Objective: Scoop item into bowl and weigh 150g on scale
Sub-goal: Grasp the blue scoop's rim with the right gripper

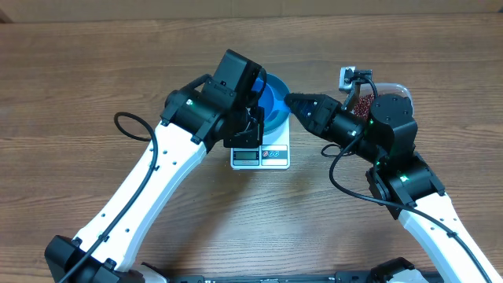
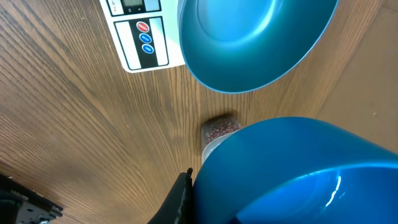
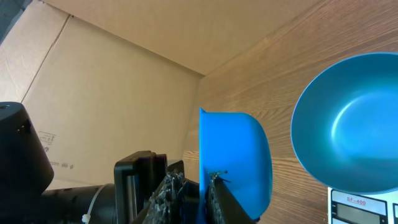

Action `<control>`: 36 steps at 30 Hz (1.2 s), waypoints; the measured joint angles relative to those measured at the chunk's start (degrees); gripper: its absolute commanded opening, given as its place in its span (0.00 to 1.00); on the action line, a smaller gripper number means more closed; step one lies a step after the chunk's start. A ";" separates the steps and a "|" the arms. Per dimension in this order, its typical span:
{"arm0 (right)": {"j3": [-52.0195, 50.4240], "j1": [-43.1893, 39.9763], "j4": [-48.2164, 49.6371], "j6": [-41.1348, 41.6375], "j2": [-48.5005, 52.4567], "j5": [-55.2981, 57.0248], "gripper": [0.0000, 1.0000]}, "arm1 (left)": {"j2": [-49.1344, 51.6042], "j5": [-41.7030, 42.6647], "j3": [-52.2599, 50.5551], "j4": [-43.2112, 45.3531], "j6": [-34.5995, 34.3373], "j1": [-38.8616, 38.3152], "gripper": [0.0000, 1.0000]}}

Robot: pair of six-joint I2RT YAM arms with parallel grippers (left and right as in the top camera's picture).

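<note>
While the right gripper (image 3: pixel 194 190) is clamped on the bright blue scoop (image 3: pixel 239 155), above the empty-looking bowl (image 3: pixel 348 124) on the scale (image 3: pixel 360 210), a tilt could scatter its load, if it carries any; I cannot see inside. The beans (image 1: pixel 363 101) lie in the tub (image 1: pixel 397 90). The left gripper (image 1: pixel 251 124), closed, sits near the bowl's rim; leaning on it would falsify the reading.

On the table (image 1: pixel 78 79), the scale (image 1: pixel 271 156) sits centrally, its display edge toward the robot, with the bowl (image 1: pixel 277 110) resting on its platform. To the right, apart from the scale, lies the tub (image 1: pixel 393 90) with the beans (image 1: pixel 365 101) inside. The left gripper holds the scoop (image 3: pixel 239 155) above the bowl
</note>
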 measured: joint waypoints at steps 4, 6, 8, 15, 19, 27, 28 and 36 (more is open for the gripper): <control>0.00 0.00 0.04 0.02 0.00 0.15 0.13 | 0.00 0.02 0.00 0.17 0.00 -0.48 0.04; 0.00 0.00 -0.11 0.02 0.00 0.20 0.09 | 0.00 0.02 0.00 0.20 0.00 -0.48 0.04; 0.00 0.00 -0.37 0.04 0.00 0.42 0.05 | 0.00 0.02 0.00 0.22 0.00 -0.48 0.04; 0.00 -0.02 -0.94 0.02 0.00 0.63 0.04 | 0.00 0.04 0.00 0.24 0.00 -0.48 0.05; 0.00 -0.02 -0.94 0.00 0.00 0.61 0.04 | 0.00 0.04 0.00 0.26 0.00 -0.48 0.04; 0.00 -0.02 -0.96 0.02 0.00 0.59 0.04 | 0.00 0.04 0.00 0.26 0.00 -0.48 0.04; 0.00 -0.02 -0.96 0.07 0.00 0.57 0.04 | 0.00 0.04 0.00 0.26 0.00 -0.48 0.04; 0.00 0.00 -0.90 0.02 0.00 -0.09 0.04 | 0.00 0.26 0.00 0.39 -0.09 -0.50 0.95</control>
